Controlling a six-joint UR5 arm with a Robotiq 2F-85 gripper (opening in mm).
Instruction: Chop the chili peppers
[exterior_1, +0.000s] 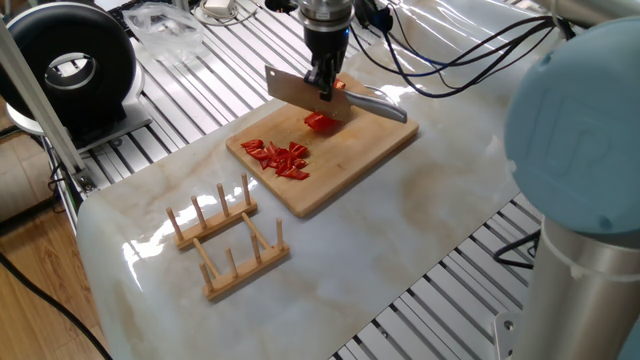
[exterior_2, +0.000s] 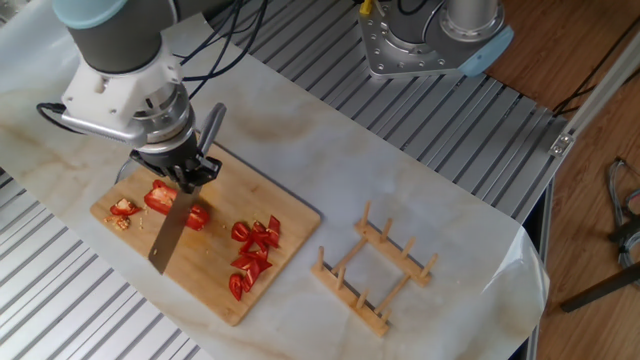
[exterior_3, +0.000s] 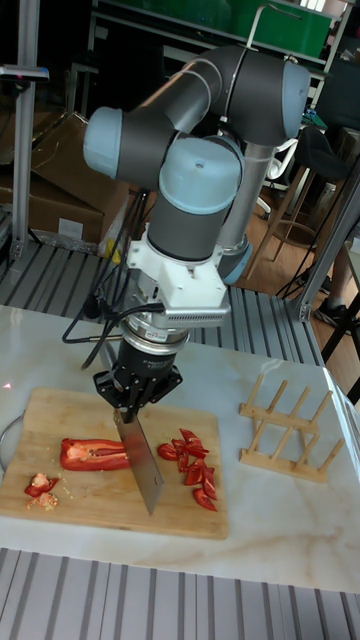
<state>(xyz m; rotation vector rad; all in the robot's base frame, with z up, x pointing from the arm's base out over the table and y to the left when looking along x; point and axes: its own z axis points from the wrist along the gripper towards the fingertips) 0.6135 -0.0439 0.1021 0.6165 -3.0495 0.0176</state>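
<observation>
Glossy red chili peppers (exterior_3: 95, 454) (one long, uncut) on wooden board (exterior_3: 100, 500).

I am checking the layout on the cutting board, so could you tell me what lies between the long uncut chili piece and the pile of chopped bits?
In the tall fixed view, the knife blade lies between the long chili piece and the chopped bits.

one fixed view: high, oblique | other fixed view: opposite side, overhead | tall: low, close | shared: cutting board (exterior_1: 330, 160)
</observation>
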